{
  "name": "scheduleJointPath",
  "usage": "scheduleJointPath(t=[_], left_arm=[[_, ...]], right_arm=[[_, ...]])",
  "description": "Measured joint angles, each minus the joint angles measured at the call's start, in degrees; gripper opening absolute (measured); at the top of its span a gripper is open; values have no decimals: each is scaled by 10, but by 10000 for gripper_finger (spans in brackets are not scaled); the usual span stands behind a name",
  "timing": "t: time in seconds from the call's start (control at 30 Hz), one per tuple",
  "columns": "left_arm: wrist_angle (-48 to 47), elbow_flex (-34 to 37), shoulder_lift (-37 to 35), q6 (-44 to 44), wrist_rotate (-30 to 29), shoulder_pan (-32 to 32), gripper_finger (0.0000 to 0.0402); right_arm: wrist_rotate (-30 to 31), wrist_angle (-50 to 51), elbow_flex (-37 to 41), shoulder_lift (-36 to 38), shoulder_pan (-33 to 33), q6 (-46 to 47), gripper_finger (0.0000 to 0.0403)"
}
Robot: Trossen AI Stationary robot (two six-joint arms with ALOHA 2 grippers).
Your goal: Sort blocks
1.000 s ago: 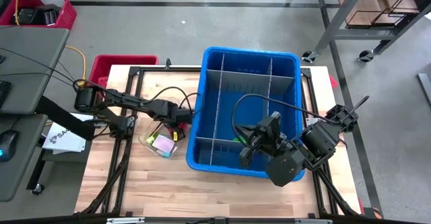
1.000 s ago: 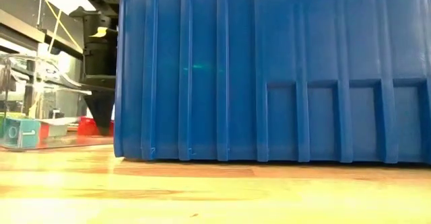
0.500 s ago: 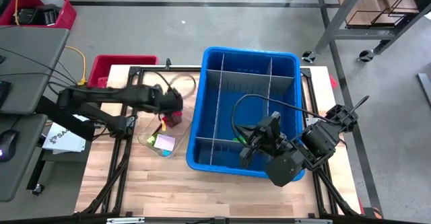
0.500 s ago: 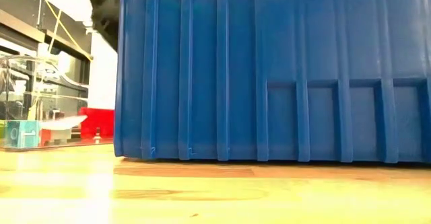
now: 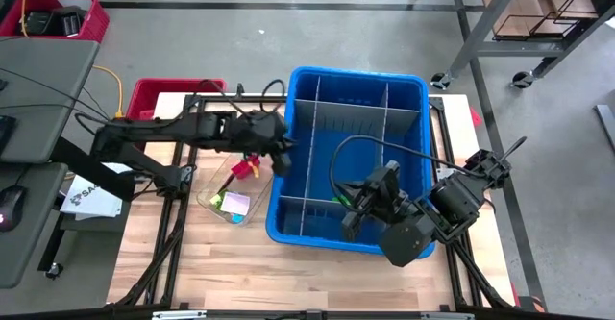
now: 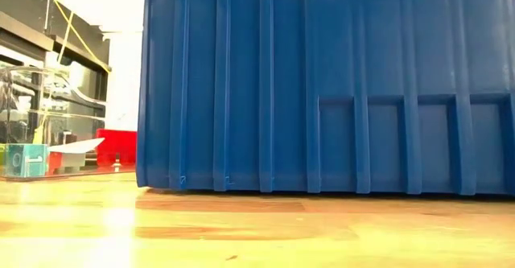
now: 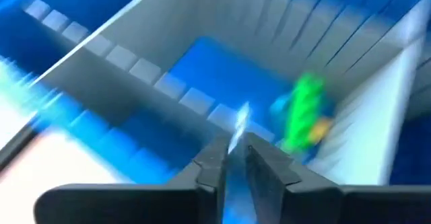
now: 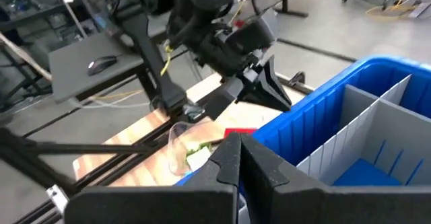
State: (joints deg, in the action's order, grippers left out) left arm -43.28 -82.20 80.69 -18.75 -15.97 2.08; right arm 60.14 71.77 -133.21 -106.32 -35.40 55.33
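Blocks [image 5: 233,203] wait in the clear tub beside the large blue plastic bin [image 5: 306,226] as the left gripper [image 5: 285,159], nearly clenched with contents unclear, crosses its rim, seemingly mid-delivery, release due next.

From above, the blue bin [image 5: 357,161] fills most of my table's right half, its tall walls and grey dividers [image 5: 349,137] splitting it into narrow compartments I can enter only from overhead. My left gripper [image 5: 285,157] hangs over the bin's left wall. My right gripper [image 5: 351,216], fingers together, sits over the near compartments and blocks them. Left of the bin, a clear tub [image 5: 229,193] takes up the wood; the near strip of table [image 5: 240,272] lies bare.
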Motion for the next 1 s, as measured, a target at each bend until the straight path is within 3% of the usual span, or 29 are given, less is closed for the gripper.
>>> scheduleJointPath(t=[0.13, 0.27, 0.33, 0.47, 0.6, 1.0], left_arm=[[-168, -16, -2, 7, -24, 10, 94], [-260, 44, -16, -22, -78, 16, 157], [-249, 102, -23, -34, -69, 24, 189], [-187, 217, -19, -36, 27, 33, 243], [-128, 287, -12, -36, 32, 37, 280], [-58, 320, 28, -2, 47, 48, 287]], right_arm=[[-20, 0, 0, 0, 0, -2, 0], [-20, 0, 0, 0, 0, -4, 0], [-18, 0, 0, 0, 1, -10, 0], [-17, 0, 0, 0, 2, -9, 0], [-17, 0, 0, 0, 1, 1, 0], [-16, -9, 0, 0, 15, 16, 0]])
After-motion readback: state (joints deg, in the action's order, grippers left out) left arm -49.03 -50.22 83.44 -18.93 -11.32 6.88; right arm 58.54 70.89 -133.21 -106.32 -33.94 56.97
